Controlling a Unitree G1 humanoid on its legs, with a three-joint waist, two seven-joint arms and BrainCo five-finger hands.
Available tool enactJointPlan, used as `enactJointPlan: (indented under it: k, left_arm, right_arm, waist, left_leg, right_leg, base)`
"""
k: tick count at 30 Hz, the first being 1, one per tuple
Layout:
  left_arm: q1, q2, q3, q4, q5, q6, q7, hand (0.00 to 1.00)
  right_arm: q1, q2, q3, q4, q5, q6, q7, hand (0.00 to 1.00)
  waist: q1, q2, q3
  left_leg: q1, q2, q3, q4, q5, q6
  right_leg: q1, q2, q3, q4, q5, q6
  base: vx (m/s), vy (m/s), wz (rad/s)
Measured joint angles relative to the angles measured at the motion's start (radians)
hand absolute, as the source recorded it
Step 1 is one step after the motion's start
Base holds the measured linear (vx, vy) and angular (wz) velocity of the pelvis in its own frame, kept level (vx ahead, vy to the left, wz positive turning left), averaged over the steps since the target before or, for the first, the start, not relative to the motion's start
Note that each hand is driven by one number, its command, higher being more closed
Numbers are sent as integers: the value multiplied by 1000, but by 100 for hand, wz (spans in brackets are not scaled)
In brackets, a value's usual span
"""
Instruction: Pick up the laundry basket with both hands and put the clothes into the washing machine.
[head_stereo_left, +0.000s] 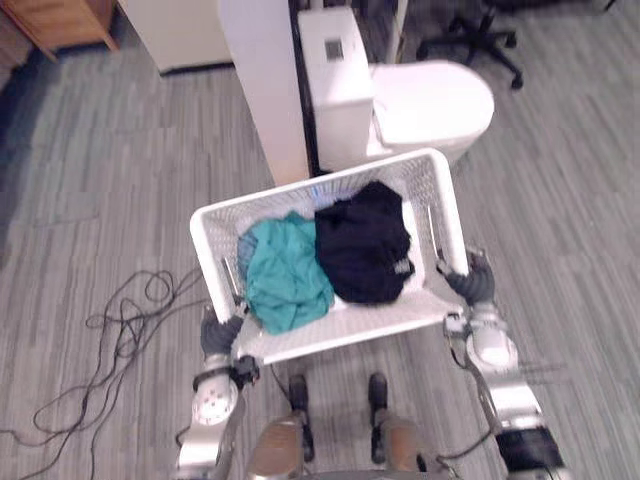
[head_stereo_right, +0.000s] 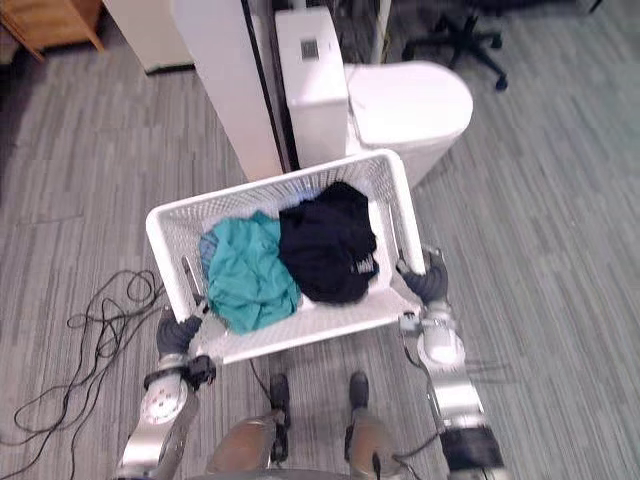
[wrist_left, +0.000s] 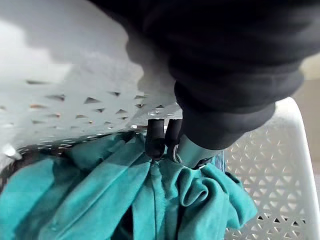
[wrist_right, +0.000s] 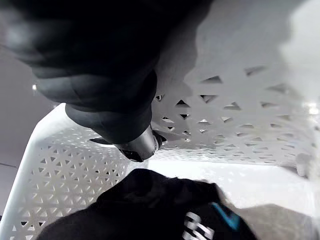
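Note:
A white perforated laundry basket (head_stereo_left: 300, 196) hangs above the grey floor in front of me, tilted with its far right corner highest. Inside lie a teal garment (head_stereo_left: 285, 272) on the left and a black garment (head_stereo_left: 362, 248) on the right. My left hand (head_stereo_left: 220, 334) grips the basket's left end and my right hand (head_stereo_left: 470, 282) grips its right end. In the left wrist view, dark-tipped fingers (wrist_left: 159, 138) curl over the basket's edge just above the teal garment (wrist_left: 100, 195). The right wrist view shows a finger (wrist_right: 140, 146) hooked at the basket wall, above the black garment (wrist_right: 150, 200). A white toilet (head_stereo_left: 400, 100) with a rounded front stands just beyond the basket.
A tall white panel (head_stereo_left: 265, 80) rises to the left of the toilet, close to the basket's far rim. An office chair (head_stereo_left: 480, 40) stands at the back right. A white cabinet (head_stereo_left: 180, 30) and wooden furniture (head_stereo_left: 60, 20) are at the back left.

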Motion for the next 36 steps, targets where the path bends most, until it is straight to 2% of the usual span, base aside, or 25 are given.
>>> enactJointPlan:
  k: [4, 9, 10, 11, 12, 14, 15, 16, 17, 19, 20, 21, 22, 23, 24, 27, 28, 29, 30, 31, 32, 33, 34, 35, 36]
  left_arm:
    - [16, -4, -3, -4, 2, 5, -24, 100]
    - [25, 9, -10, -4, 3, 13, -32, 100]
    - [20, 11, -10, -4, 3, 13, -35, 100]
    - [10, 16, -9, -2, 4, 18, -39, 100]
    - [4, 20, -9, 1, 4, 21, -40, 100]
    - [-9, 30, 1, 30, 3, 29, -43, 100]
    - [-8, 27, 0, 41, 2, 33, -45, 100]
    - [-7, 23, 0, 47, 1, 35, -46, 100]
    - [-9, 15, 0, 54, 1, 42, -58, 100]
    - [-12, 7, 0, 77, -1, 43, -69, 100]
    - [-13, -5, -1, 97, -3, 44, -75, 100]
    - [-12, -12, -2, 114, -6, 45, -82, 100]
    - [-11, -17, -2, 127, -12, 45, -86, 100]
    - [-2, -40, -7, 136, -19, 48, -87, 100]
    - [3, -56, -8, 136, -20, 48, -87, 100]
    - [11, -61, -9, 136, -21, 48, -87, 100]
    - [13, -60, -9, 136, -23, 47, -87, 100]
    - [17, -59, -7, 135, -28, 48, -87, 100]
    - [17, -65, -1, 134, -31, 48, -87, 100]
    - [18, -68, 1, 132, -31, 49, -86, 100]
    - [28, -69, 5, 125, -31, 49, -85, 100]
    - [31, -68, 6, 122, -31, 49, -85, 100]
    - [27, -66, 8, 120, -31, 49, -84, 100]
    - [21, -62, 9, 121, -32, 51, -82, 100]
    - [20, -62, 9, 121, -32, 55, -82, 100]
  right_arm:
    - [69, 24, -23, -26, 0, -1, 12, 100]
    - [92, 32, -23, -26, 4, -1, 15, 100]
    - [90, 31, -23, -23, 6, -1, 15, 100]
    - [84, 31, -25, -7, 16, -1, 15, 100]
    - [79, 31, -25, 3, 19, -1, 15, 100]
    - [47, 45, -25, 81, 24, -3, 19, 100]
    - [43, 43, -25, 103, 29, -3, 25, 100]
    - [42, 40, -25, 112, 31, -2, 30, 100]
    - [43, 26, -25, 117, 40, -1, 35, 100]
    - [45, 11, -25, 119, 40, 4, 39, 100]
    - [47, 3, -23, 119, 40, 7, 39, 100]
    - [47, -8, -23, 119, 40, 9, 39, 100]
    - [46, -21, -22, 119, 40, 9, 39, 100]
    - [39, -42, -20, 119, 40, 9, 40, 100]
    - [35, -55, -20, 118, 40, 9, 40, 100]
    - [28, -76, -11, 118, 40, 10, 41, 100]
    - [24, -76, -9, 118, 40, 10, 42, 100]
    - [11, -79, -3, 118, 39, 10, 44, 100]
    - [-3, -84, 5, 118, 39, 11, 44, 100]
    - [-2, -84, 10, 117, 39, 12, 43, 100]
    - [-1, -82, 19, 117, 39, 12, 39, 100]
    - [0, -78, 19, 117, 39, 12, 38, 100]
    - [2, -66, 18, 118, 39, 12, 36, 100]
    - [2, -59, 14, 119, 36, 12, 37, 100]
    - [2, -58, 11, 123, 33, 13, 37, 100]
  waist:
    - [-20, -2, -24]
    - [-35, -6, -42]
    - [-50, -3, -44]
    - [-58, -3, -45]
    - [-58, -2, -45]
    - [-53, -7, -46]
    - [-51, -7, -48]
    - [-52, -3, -51]
    - [-57, 16, -52]
    - [-52, 21, -54]
    - [-48, 27, -54]
    - [-43, 29, -53]
    - [-41, 34, -53]
    - [-36, 42, -54]
    - [-21, 41, -53]
    - [16, 55, -50]
    - [17, 59, -49]
    - [18, 68, -51]
    - [27, 81, -53]
    - [40, 81, -54]
    - [49, 81, -73]
    - [48, 79, -85]
    - [40, 58, -96]
    - [34, 38, -96]
    - [31, 36, -95]
  left_leg:
    - [3, 8, 47, 32, -33, -6]
    - [-11, 45, 227, 157, -133, -4]
    - [-28, 67, 281, 202, -159, 2]
    - [-26, 91, 354, 210, -166, 3]
    - [-23, 106, 390, 212, -167, 5]
    - [34, 135, 530, 202, -176, -6]
    - [65, 138, 574, 207, -191, -28]
    - [77, 146, 591, 220, -204, -43]
    - [85, 194, 611, 290, -240, -60]
    - [75, 287, 593, 456, -263, -30]
    - [37, 363, 526, 629, -254, 69]
    - [-10, 398, 439, 756, -213, 152]
    - [-38, 397, 357, 827, -192, 173]
    - [-94, 326, 191, 901, -229, 119]
    - [-144, 217, 77, 914, -265, 84]
    - [-248, 32, -63, 733, -301, 47]
    - [-267, 13, -79, 670, -296, 38]
    - [-293, -10, -91, 523, -265, -11]
    - [-300, -13, -86, 395, -210, -36]
    - [-288, -13, -78, 379, -169, -24]
    - [-270, -27, -75, 386, -137, 38]
    - [-271, -33, -69, 397, -139, 74]
    - [-252, -46, -48, 397, -167, 125]
    - [-221, -70, -16, 401, -192, 159]
    - [-200, -81, -10, 402, -210, 166]
  right_leg:
    - [-18, 9, 55, 1, 1, -1]
    - [-86, 50, 248, 2, 48, 15]
    - [-105, 54, 254, -11, 47, -15]
    - [-139, 32, 129, -5, 42, -93]
    - [-158, 13, 36, 15, 38, -124]
    - [-204, -94, -423, 166, -26, -196]
    - [-187, -116, -506, 192, -27, -198]
    - [-182, -118, -518, 196, -5, -169]
    - [-188, -68, -458, 195, -9, -131]
    - [-184, -9, -394, 197, -35, -139]
    - [-167, 37, -354, 204, -52, -154]
    - [-148, 68, -317, 209, -66, -165]
    - [-134, 85, -288, 210, -74, -168]
    - [-111, 109, -231, 210, -86, -178]
    - [-94, 120, -168, 210, -95, -189]
    - [-16, 121, -79, 156, -100, -195]
    - [1, 121, -66, 139, -101, -194]
    - [28, 121, -43, 110, -103, -190]
    - [48, 124, -15, 97, -114, -172]
    - [59, 125, 9, 97, -123, -160]
    - [78, 122, 50, 103, -149, -136]
    - [76, 117, 60, 117, -168, -125]
    - [54, 88, 64, 200, -216, -78]
    - [1, 55, 70, 363, -279, 13]
    - [-30, 44, 67, 459, -296, 64]
  base:
    - [-38, 10, -48]
    - [-8, 36, -126]
    - [-29, 28, -150]
    - [-33, 25, -152]
    - [-17, 5, -170]
    - [33, -40, -180]
    - [66, -71, -150]
    - [102, -108, -144]
    - [137, -159, -141]
    - [188, -219, -147]
    - [225, -217, -136]
    - [203, -154, -123]
    - [225, -50, -133]
    - [250, 46, -155]
    - [261, 77, -158]
    - [268, 113, -141]
    - [283, 148, -108]
    - [302, 161, -105]
    - [310, 166, -115]
    - [377, 192, -115]
    - [365, 184, -83]
    - [507, 238, -65]
    - [521, 218, -34]
    - [498, 201, -27]
    - [475, 189, -20]
